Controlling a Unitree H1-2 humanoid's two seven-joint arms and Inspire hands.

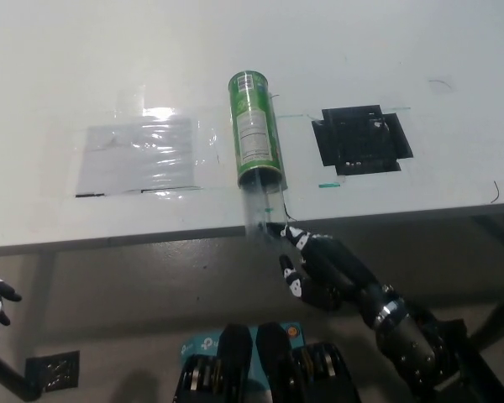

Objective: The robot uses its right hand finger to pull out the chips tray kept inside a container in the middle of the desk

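Soft, even light fills the white desk (84, 67), which looks slightly washed out. Glare streaks the clear plastic sheet (139, 155) at middle left. Below the desk edge the frame is dim, and the whole picture is slightly soft.

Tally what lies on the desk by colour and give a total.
Green: 1, the chips can
Clear: 2, the tray sticking out of the can, and the plastic sheet
Black: 1, the square patch
Total: 4
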